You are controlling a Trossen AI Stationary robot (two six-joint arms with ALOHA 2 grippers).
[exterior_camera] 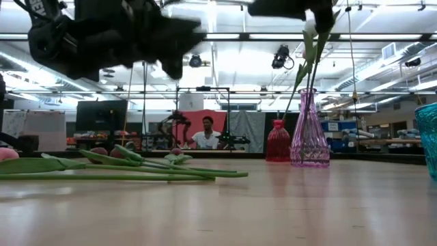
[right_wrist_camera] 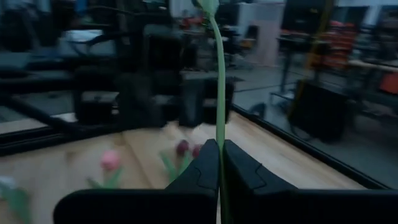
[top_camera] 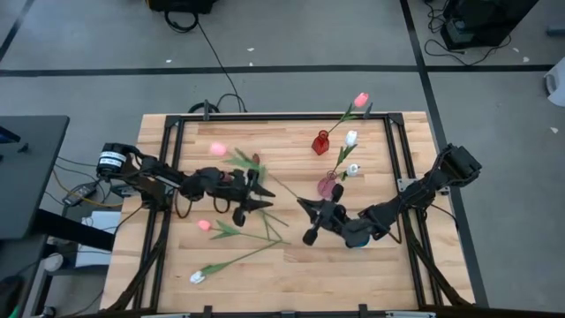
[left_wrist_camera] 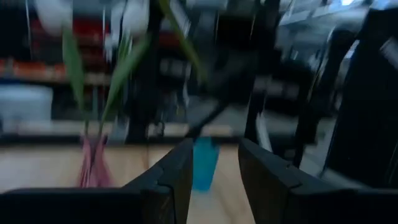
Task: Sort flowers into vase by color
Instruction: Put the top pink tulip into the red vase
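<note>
**Placed.** Pink ribbed glass vase (top_camera: 327, 185): two white-headed tulips (top_camera: 351, 139) standing in it. Small red glass bottle vase (top_camera: 320, 142): one pink-headed tulip (top_camera: 360, 100). A teal glass vase (left_wrist_camera: 204, 163) stands near the right arm; no stems show in it.

**In hand.** Right gripper (right_wrist_camera: 219, 163): fingers pressed together on a thin green stem (right_wrist_camera: 219, 93) that rises straight out from between the tips. Its head is cut off at the wrist picture's edge, but from above it shows pink. From above the gripper sits just beside the pink vase.

**Left gripper** (left_wrist_camera: 214, 163): fingers parted with a clear gap, nothing between them; the teal vase shows through the gap, well beyond the tips. It hangs over the loose flowers at mid-table.

**Left to sort, by judgement.** Still lying on the wooden table (top_camera: 371, 274): a pink tulip (top_camera: 204, 224) and a white tulip (top_camera: 197, 276) nearer the table's front edge, and at least one dark maroon tulip (right_wrist_camera: 181, 147). Roughly under half done.

**Unclear.** The left arm covers part of the heap; the exact count of loose stems cannot be told.
</note>
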